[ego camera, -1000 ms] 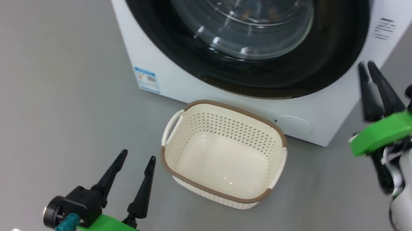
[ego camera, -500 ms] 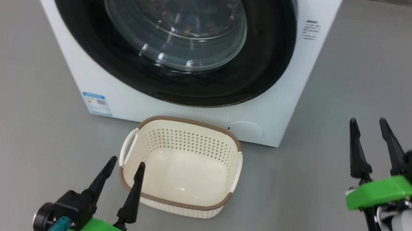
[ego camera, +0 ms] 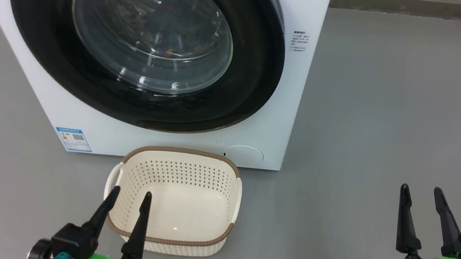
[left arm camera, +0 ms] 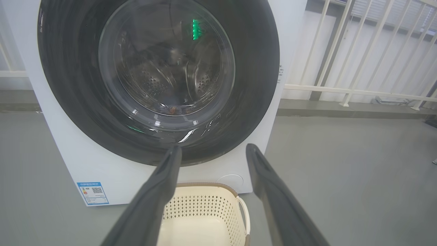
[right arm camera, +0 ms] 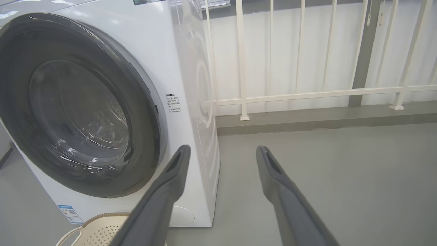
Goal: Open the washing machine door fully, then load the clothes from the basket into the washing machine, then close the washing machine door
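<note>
L hand (ego camera: 132,191), R hand (ego camera: 420,189) open; door (ego camera: 144,46) shut, basket (ego camera: 180,152) in front.

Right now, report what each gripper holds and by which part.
Nothing is held. The left gripper and the right gripper are both open and empty.

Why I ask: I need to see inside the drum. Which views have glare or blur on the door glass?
Head view: sharp, white glints streak the door glass. Left wrist view: a green reflection near the top of the glass, drum holes readable; left claw looks soft. Right wrist view: door seen at a slant, small glints low on the glass, railing bars splay from lens distortion.
</note>
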{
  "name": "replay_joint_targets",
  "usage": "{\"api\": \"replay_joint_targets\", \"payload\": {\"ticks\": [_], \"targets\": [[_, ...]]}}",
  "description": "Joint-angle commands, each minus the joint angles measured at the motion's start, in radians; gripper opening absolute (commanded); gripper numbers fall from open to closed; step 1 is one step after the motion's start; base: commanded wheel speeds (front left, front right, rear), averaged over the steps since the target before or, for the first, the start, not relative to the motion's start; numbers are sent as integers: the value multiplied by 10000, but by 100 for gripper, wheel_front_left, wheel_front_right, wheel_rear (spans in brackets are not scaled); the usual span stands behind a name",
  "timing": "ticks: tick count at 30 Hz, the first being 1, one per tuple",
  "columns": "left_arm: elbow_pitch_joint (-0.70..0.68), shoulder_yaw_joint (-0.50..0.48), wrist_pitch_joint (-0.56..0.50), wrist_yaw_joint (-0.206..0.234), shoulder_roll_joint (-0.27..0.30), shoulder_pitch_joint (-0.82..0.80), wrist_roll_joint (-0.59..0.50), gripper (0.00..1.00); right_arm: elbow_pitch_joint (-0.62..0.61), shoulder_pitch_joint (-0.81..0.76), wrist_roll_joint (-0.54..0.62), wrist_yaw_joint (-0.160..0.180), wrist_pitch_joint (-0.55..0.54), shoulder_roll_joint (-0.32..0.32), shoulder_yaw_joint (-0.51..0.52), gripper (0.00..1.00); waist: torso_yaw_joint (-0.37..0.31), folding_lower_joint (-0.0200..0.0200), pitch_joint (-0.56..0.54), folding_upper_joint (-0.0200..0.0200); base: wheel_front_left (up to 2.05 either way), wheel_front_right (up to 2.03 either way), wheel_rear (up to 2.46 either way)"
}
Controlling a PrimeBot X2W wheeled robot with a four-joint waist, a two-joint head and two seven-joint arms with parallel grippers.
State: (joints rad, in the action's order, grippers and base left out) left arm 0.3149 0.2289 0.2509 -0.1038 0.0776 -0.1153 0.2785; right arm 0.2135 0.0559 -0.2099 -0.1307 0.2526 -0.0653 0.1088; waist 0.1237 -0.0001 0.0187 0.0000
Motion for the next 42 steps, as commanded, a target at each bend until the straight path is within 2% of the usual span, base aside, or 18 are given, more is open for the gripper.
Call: {"api": "replay_joint_targets", "payload": {"ticks": [1, 20, 42], "targets": [[-264, -358, 109, 82, 154, -99, -27, 100, -342, 60, 156, 0, 52, -51, -165, 100, -84, 1, 17, 0, 0, 0, 0], [-465, -664, 109, 368, 212, 225, 4, 100, -2918, -2007, 630, 0, -1258, 147, 127, 100, -325, 1, -50, 0, 0, 0, 0], [-504, -706, 109, 437, 188, 270, -48, 100, -3147, -2209, 391, 0, -1475, 150, 116, 100, -346, 1, -65, 0, 0, 0, 0]]}}
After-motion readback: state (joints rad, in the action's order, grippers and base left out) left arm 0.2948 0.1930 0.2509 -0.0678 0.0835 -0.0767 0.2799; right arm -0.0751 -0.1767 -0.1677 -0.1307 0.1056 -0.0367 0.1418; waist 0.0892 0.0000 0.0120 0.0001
